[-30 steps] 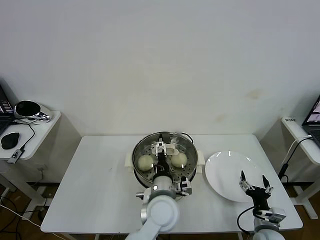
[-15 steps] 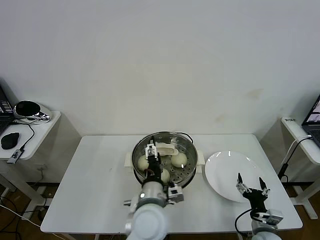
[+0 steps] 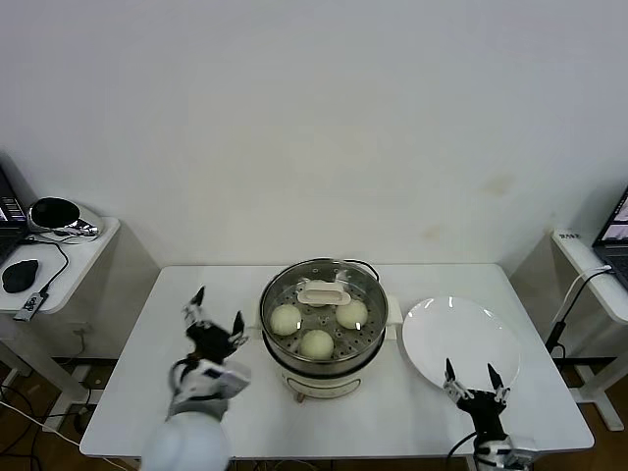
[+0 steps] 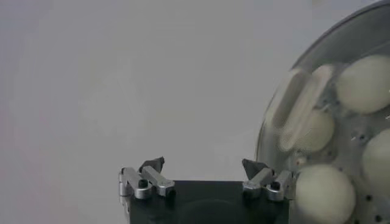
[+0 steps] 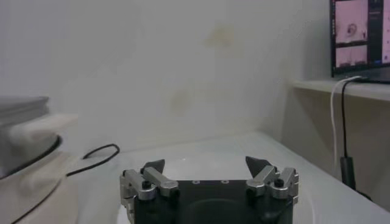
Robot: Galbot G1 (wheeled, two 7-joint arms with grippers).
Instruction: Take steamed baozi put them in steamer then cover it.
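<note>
The steel steamer stands at the table's centre on its white base. The clear glass cover with its cream handle sits on it. Three cream-white baozi show through the glass; a fourth lies under the handle. In the left wrist view the covered steamer and the baozi show at one side. My left gripper is open and empty, over the table left of the steamer. My right gripper is open and empty, near the plate's front edge.
A flat white plate lies right of the steamer. A black cord runs behind the steamer. Side tables stand at far left and far right, the right one with a laptop screen.
My left gripper let go of the cover's handle and drew back from over the steamer to the left side of the table. My right gripper sank a little toward the front edge.
</note>
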